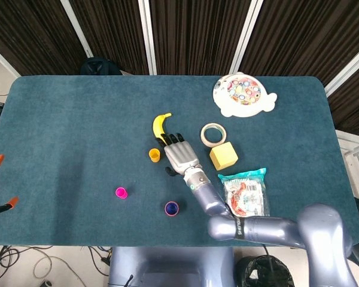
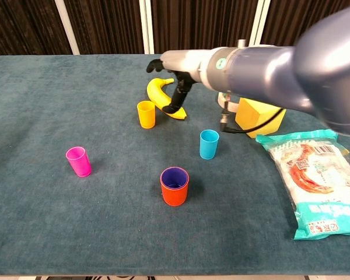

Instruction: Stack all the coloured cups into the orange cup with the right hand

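The right hand (image 1: 179, 156) hangs over the middle of the blue cloth table (image 1: 66, 131), palm down, its dark fingers (image 2: 156, 63) stretched forward and apart with nothing in them. In the chest view the thumb (image 2: 176, 100) drops down in front of the banana (image 2: 158, 91), and the hand floats above the fruit, just to the right of the yellow cup (image 2: 146, 114).

The orange cup (image 2: 174, 186) stands upright near the front edge, and a purple cup (image 2: 174, 177) already sits nested inside it, only its rim showing. The light blue cup (image 2: 209, 144) stands upright a little behind and to the right of that pair; in the head view the arm covers it. The pink cup (image 2: 79, 161) stands alone, well off to the left. The yellow cup is upright too, just beside the banana.

Further right lie a roll of tape (image 1: 213, 134), a yellow block (image 1: 224, 156) just in front of it, and a sealed snack packet (image 1: 246, 200) with a teal border lying flat. A white fish-shaped toy board (image 1: 243, 95) with coloured dots rests near the back edge.

The left hand shows only at the far left edge of the head view.
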